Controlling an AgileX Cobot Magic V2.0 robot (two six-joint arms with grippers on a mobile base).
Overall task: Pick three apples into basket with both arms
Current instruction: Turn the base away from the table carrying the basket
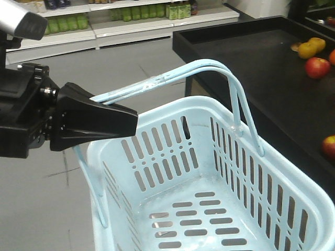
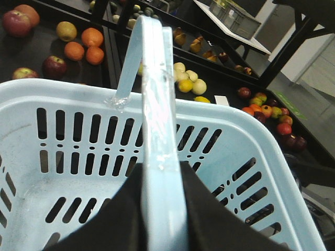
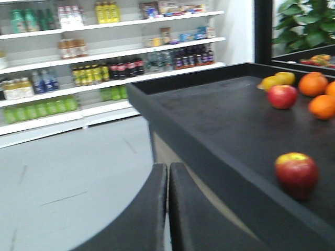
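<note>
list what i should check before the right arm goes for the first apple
1. Left gripper shut on both handles of the basket: ok.
2. Basket free to take fruit: ok, the bottom in view is bare.
3. Right gripper free of load: ok, it holds nothing.
4. Right gripper open for a grasp: not ok, the fingers are pressed together.
5. Nearest apple clear of other fruit: ok, it sits alone on the black table; a second apple lies farther back.
6. Right gripper above the table's raised edge: cannot tell.
</note>
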